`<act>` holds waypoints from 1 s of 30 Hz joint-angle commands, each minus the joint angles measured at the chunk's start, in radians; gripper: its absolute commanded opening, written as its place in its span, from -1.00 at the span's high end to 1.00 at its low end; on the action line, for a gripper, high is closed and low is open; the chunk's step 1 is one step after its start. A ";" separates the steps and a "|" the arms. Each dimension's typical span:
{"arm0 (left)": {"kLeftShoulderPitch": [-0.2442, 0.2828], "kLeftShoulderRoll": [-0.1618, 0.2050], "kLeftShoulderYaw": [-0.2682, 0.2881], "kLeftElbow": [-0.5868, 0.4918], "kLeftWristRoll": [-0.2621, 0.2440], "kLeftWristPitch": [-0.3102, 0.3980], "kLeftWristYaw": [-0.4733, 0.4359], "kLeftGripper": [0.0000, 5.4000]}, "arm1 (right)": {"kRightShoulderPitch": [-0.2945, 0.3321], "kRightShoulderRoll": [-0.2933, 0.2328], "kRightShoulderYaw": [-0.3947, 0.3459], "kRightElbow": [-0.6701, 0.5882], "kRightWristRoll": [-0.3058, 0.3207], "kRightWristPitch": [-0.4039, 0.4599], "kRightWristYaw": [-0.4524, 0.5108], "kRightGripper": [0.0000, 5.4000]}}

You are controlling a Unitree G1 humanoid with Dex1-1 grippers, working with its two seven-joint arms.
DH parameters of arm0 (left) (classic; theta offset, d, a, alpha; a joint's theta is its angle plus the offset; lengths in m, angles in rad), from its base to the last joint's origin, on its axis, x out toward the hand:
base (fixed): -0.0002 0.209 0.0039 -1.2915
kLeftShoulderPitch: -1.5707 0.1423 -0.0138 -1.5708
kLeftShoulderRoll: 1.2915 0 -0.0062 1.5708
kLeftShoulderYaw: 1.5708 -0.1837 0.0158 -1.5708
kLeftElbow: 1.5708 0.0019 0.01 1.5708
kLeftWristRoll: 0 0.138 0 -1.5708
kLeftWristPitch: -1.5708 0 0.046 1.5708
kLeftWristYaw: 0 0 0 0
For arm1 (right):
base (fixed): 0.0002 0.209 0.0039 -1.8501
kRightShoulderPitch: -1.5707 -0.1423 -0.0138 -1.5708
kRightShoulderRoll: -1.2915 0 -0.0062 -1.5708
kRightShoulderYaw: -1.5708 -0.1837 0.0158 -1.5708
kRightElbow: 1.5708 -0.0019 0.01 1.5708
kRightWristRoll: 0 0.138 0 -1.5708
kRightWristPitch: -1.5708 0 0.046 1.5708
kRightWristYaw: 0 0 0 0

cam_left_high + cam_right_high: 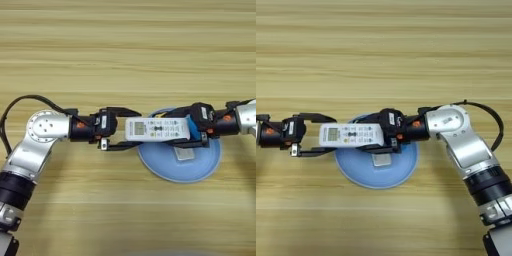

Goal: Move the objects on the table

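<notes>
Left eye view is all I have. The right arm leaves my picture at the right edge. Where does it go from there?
Observer: Its silver elbow sits just past that edge. From there the arm bends down toward the bottom right corner.
Operator: Is any cable near the elbow?
Observer: Yes, a black cable starts above the elbow and loops around its right side.
</notes>
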 commanded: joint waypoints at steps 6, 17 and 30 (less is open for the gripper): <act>-0.026 0.000 0.014 0.009 -0.012 -0.019 0.017 -0.59 | 0.004 0.001 -0.006 -0.008 0.013 -0.004 0.008 -0.08; -0.013 -0.004 0.021 -0.025 -0.076 -0.006 -0.001 -0.97 | 0.003 0.008 -0.033 0.013 0.021 -0.020 -0.020 -0.08; 0.008 -0.046 0.089 -0.131 -0.273 0.090 0.017 -1.00 | 0.041 0.029 -0.111 0.040 0.050 -0.045 -0.087 -0.08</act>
